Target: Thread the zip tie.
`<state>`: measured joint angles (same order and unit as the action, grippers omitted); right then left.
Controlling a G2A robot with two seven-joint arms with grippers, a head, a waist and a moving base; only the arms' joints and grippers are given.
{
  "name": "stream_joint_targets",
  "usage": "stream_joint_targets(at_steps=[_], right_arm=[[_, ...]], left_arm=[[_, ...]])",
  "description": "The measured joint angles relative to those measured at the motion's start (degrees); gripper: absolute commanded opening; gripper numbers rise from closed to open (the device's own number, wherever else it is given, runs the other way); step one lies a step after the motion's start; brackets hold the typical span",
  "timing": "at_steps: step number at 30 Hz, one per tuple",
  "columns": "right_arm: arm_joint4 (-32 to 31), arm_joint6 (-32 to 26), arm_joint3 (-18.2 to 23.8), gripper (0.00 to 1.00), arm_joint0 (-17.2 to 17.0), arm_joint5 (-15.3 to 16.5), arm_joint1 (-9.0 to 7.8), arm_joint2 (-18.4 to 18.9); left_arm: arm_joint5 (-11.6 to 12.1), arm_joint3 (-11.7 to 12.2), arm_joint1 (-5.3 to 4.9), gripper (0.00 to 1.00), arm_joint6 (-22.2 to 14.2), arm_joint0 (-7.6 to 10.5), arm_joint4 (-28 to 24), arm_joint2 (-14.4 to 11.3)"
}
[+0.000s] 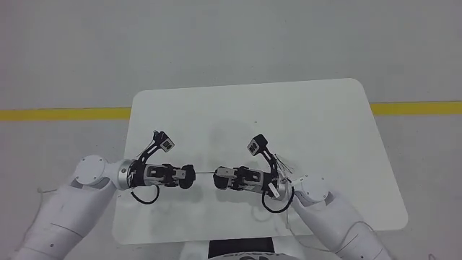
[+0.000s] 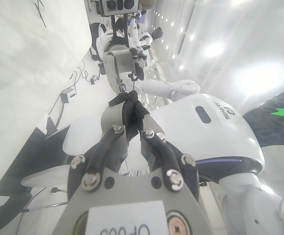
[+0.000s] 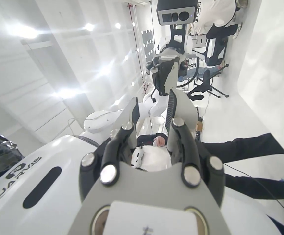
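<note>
The white table (image 1: 317,115) is sitting under both arms, which are meeting tip to tip low in the middle of the top view. The left gripper (image 2: 131,97) is pinching one end of the zip tie (image 1: 205,175). The tie is running straight toward the right gripper (image 3: 153,99), whose fingers are standing apart. No loop is showing, so I'd judge the threading is not yet done.

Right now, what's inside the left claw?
The left claw is shut on one end of the zip tie; its thin strap runs out toward the right claw. The gripped part is covered by the claw, so head or tail can't be told.
</note>
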<state>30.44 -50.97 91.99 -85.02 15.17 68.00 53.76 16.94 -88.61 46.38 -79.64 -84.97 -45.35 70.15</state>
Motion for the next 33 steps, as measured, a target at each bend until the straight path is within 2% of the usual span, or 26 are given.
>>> stream_joint_targets(at_steps=[25,33], right_arm=[[-1.7,1.4,1.2,0.15,-0.2,-0.3,-0.35,0.2],[-1.9,1.3,1.4,0.07,-0.2,-0.9,-0.48,0.2]], left_arm=[[0.0,0.0,0.00,0.00,0.0,0.00,0.0,0.0],[0.0,0.0,0.00,0.00,0.0,0.00,0.0,0.0]])
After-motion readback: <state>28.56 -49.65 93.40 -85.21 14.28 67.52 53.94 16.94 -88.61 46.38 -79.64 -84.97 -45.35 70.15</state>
